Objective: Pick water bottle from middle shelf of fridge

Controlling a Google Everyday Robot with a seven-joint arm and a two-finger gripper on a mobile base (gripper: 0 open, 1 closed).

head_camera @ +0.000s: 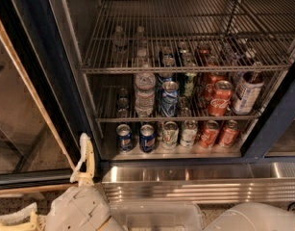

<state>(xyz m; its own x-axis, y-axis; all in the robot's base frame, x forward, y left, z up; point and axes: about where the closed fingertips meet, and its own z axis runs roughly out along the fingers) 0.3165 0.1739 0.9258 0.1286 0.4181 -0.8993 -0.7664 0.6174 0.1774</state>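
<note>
The fridge [36, 81] stands open in front of me, showing its wire racks. On the middle shelf [108, 120] the clear ribbed water bottle [145, 94] stands upright at the front left of the row, with a blue soda can [169, 99] right beside it. My gripper [84, 161] is a cream-coloured piece at the lower left, just outside the fridge's bottom left corner. It is well below and left of the water bottle and touches nothing.
Red cola cans [219, 98] and a white-labelled bottle [246, 93] fill the right of the middle shelf. A row of cans [171, 134] lines the bottom level. An upper rack [185, 69] hangs close above. The glass door [17, 124] is at left, the ribbed steel base panel [195, 189] below.
</note>
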